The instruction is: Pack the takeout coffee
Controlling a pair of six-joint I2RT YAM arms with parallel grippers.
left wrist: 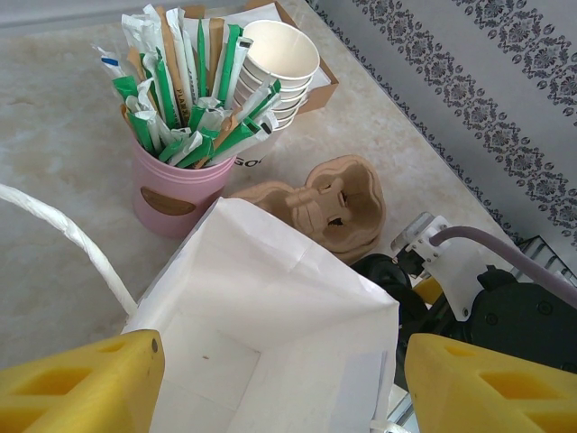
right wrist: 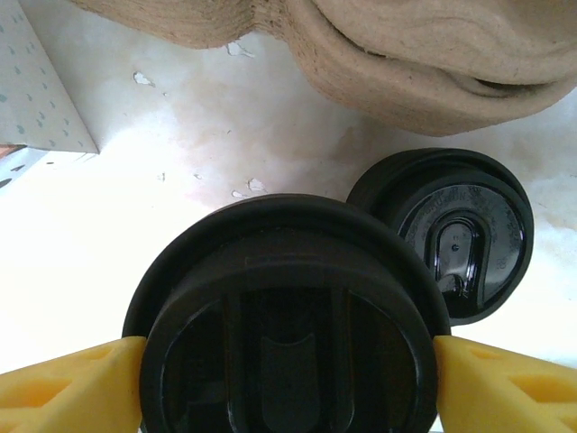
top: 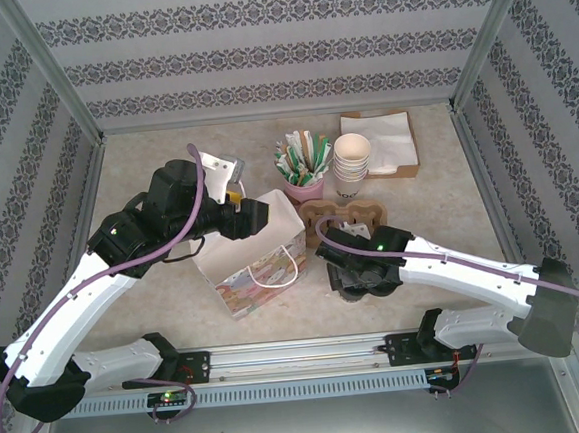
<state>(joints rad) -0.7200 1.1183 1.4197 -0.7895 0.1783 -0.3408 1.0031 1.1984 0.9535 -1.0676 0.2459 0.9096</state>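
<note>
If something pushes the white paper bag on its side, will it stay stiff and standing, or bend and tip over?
The white paper bag would probably bend: its thin walls already show creases. The left wrist view shows nothing inside it, so it is likely light and may slide or tip. Its rope handle hangs curved, so it seems floppy.

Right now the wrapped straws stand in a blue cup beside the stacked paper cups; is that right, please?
The cup is pink, not blue, per the left wrist view; the wrapped straws stand in it beside the stacked paper cups.
</note>
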